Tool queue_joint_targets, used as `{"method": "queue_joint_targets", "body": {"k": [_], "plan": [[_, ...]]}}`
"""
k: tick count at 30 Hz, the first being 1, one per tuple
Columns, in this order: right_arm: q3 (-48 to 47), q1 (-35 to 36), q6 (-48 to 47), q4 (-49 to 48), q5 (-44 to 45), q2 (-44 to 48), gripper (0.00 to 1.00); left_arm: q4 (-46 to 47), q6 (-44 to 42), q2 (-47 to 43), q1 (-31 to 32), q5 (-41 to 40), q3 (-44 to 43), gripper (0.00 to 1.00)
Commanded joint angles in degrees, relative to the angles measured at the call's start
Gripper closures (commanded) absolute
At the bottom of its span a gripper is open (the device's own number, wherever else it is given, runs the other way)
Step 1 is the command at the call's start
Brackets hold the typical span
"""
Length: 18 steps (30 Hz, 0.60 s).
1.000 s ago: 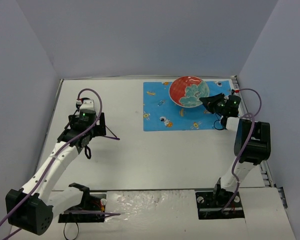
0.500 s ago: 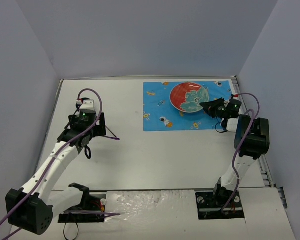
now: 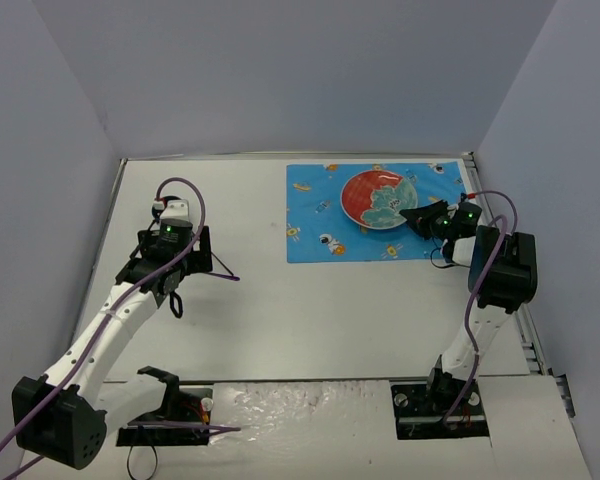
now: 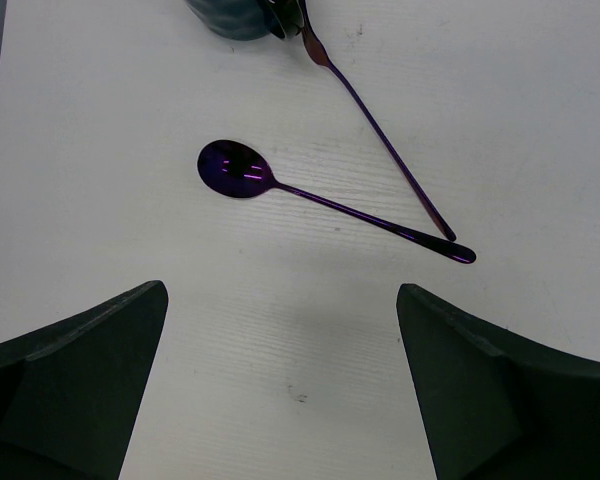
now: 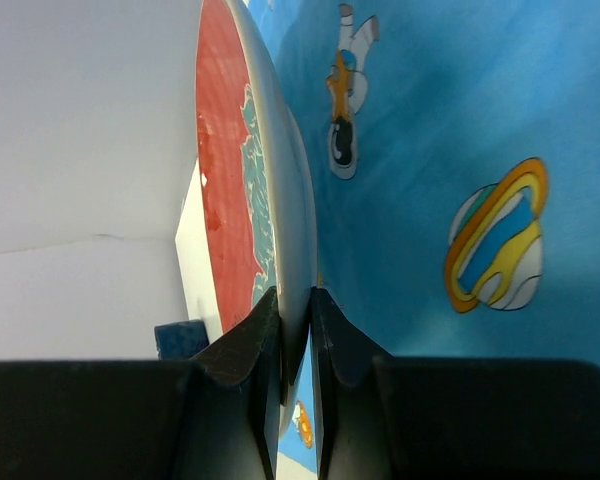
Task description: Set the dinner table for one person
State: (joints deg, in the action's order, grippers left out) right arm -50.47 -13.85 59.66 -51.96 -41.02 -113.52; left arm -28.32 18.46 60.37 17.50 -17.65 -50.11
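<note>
A red plate (image 5: 230,200) is being clamped by its rim in the right gripper (image 5: 294,300) over the blue mat (image 3: 320,235); the left gripper (image 4: 280,380) is being held wide open, empty.

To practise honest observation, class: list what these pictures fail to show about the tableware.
Left wrist view: second utensil's head, cut by the top edge beside a dark object.
Top view: spoon bowl, hidden under the left arm.
Right wrist view: plate's gripped rim, covered by the right pincer.
</note>
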Motion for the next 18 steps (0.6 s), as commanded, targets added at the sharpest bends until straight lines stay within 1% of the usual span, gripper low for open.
{"method": "queue_joint_targets", "body": {"k": [1,18], "plan": [[-4.95,-0.92,2.0,-13.6,-5.03,1.99,1.0,2.7,-0.71,0.19,-0.53,-0.5,-1.13,0.03],[-6.93,-2.06,1.42,-12.97,-4.6,-1.71,1.0,2.74,-0.71,0.45,-0.53,-0.45,-1.22,0.03]]}}
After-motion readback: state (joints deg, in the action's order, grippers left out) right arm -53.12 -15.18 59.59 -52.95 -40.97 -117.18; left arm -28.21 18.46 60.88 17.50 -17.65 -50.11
